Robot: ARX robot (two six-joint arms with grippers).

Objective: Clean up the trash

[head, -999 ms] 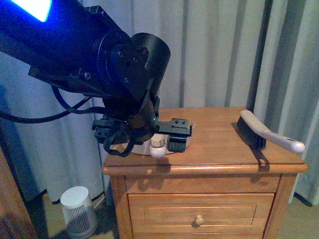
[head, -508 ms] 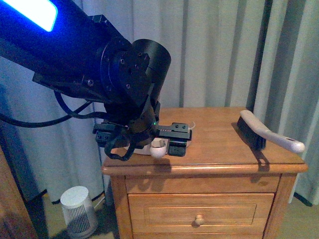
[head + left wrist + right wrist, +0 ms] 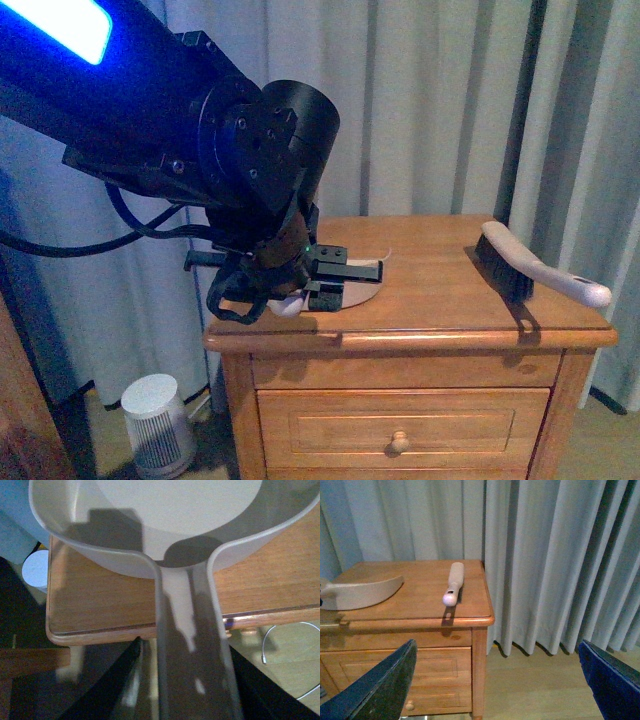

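No crumpled white tissue wad shows in any view. My left gripper (image 3: 300, 288) is shut on the handle of a beige dustpan (image 3: 358, 284), whose pan rests on the left part of the wooden nightstand (image 3: 440, 310). In the left wrist view the gripper (image 3: 192, 700) clamps the dustpan's handle (image 3: 190, 630) past the nightstand's front edge; the pan looks empty. A white-handled brush (image 3: 530, 265) with dark bristles lies on the nightstand's right side, also in the right wrist view (image 3: 454, 582). My right gripper (image 3: 495, 690) is open and empty, off to the nightstand's right, above the floor.
Grey curtains (image 3: 450, 110) hang behind and beside the nightstand. A small white round appliance (image 3: 155, 420) stands on the floor at its left. A thin cable (image 3: 280, 640) lies on the floor. The nightstand has a drawer with a knob (image 3: 400, 440).
My left gripper has shifted a little left and down with the dustpan, and the pan now lies flatter on the nightstand. The brush has not moved.
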